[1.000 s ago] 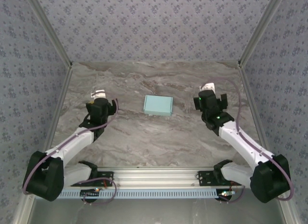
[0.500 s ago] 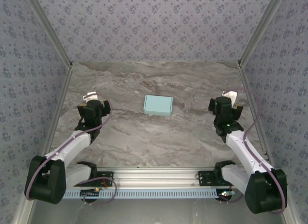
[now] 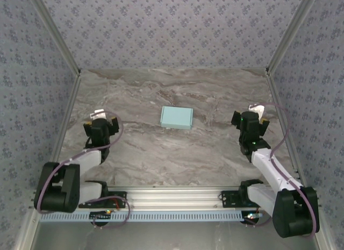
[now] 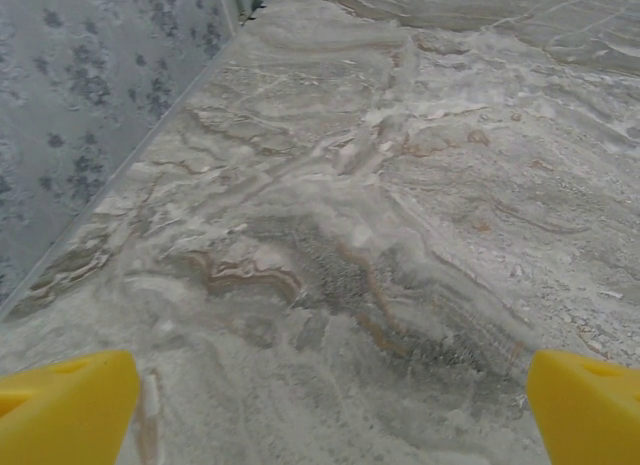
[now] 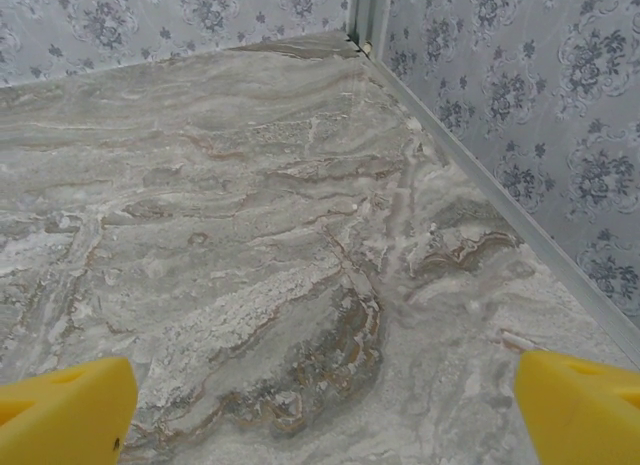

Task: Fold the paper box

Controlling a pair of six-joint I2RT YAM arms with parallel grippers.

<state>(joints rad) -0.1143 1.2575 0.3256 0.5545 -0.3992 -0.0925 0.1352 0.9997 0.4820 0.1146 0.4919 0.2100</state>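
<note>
the paper box [image 3: 177,117] is seen in the top view as a small, flat, pale blue rectangle, closed up, with straight edges and a slightly darker band along its near side; no loose flaps can be made out at this size; it is laid on the marbled table [image 3: 177,158], about midway between the two arms and somewhat beyond them, well apart from both and touched by neither; the left gripper [image 3: 103,119] is held low near the left wall, and in the left wrist view its yellow fingers [image 4: 65,410] are spread wide at the two lower corners, with nothing but bare marble between them; the right gripper [image 3: 250,116] is held near the right wall, and its yellow fingers [image 5: 65,405] are likewise set far apart over bare tabletop, nothing being gripped; compared with a second ago, the box has not been shifted or altered; both arms have been drawn outward and away from it, the left gripper having been carried from a place nearer the box toward the left wall, with its arm folded back closer to its base, and the right gripper having been moved toward the right wall; over the last half second the right arm has hardly been moved, while the left has been pulled in further.
</note>
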